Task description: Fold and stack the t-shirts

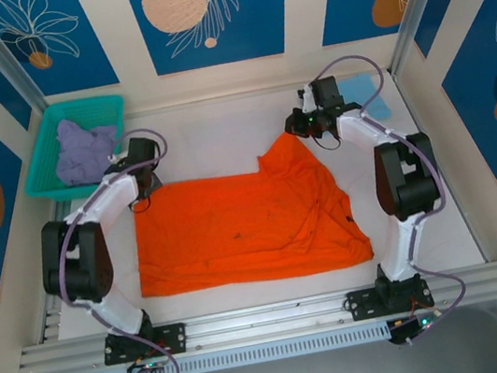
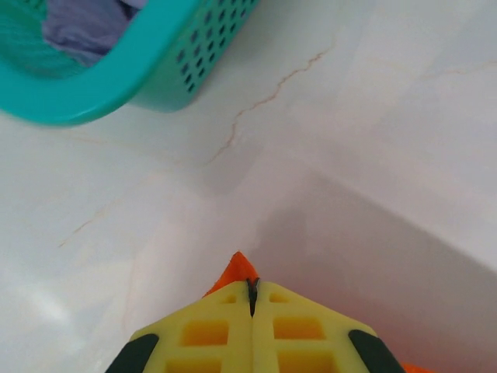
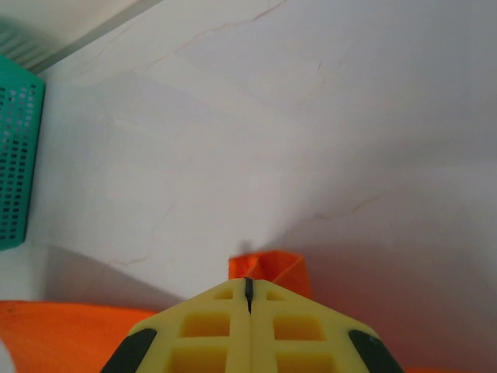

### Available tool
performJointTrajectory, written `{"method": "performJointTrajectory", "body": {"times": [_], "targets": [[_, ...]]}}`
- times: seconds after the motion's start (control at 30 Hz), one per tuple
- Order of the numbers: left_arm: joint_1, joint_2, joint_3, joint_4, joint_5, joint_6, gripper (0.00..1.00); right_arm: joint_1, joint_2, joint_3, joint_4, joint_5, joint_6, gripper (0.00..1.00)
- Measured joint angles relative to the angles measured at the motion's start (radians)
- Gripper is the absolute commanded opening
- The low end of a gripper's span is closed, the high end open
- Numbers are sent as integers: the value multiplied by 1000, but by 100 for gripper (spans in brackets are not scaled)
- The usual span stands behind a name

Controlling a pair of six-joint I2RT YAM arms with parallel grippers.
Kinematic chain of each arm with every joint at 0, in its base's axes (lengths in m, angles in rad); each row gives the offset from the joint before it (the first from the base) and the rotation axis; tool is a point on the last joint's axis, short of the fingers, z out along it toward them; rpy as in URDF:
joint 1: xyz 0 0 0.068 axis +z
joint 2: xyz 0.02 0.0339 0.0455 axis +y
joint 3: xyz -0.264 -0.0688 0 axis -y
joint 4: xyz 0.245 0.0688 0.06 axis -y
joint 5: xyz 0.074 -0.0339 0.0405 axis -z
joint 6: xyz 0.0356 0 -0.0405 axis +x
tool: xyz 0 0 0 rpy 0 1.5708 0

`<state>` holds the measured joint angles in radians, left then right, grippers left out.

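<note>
Top view: bright orange soft cloth t-shirt [image 1: 246, 229] lies spread mid white counter [image 1: 212, 135]. We judge it limp and light, with the corners the best hold.
Left wrist: left hand [image 2: 251, 284] clenched on its far-left corner.
Right wrist: right hand [image 3: 248, 281] clenched on the raised far-right corner.

Bright diffuse light; soft shadows on table [image 2: 349, 116]; left tool [image 2: 252, 284] slightly blurred close-up.
</note>
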<state>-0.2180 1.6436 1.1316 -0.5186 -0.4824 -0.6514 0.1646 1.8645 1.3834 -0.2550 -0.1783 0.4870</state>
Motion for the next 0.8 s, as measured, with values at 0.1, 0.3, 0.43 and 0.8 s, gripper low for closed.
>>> {"method": "performJointTrajectory", "body": {"times": [0.1,0.3,0.43,0.8], "targets": [[-1,-84,-106,36,-23,-4,0,6,-114,-98,-3,-6,14,0],[-1,-191,-279,92,-40,-25,0,32,-342,-294,-3,-5,60,0],[-1,-240,-357,131,-23,-31,0,56,-470,-408,-27,14,75,0],[-1,-377,-463,183,57,-30,2,58,-853,-648,-108,59,128,0]]}}
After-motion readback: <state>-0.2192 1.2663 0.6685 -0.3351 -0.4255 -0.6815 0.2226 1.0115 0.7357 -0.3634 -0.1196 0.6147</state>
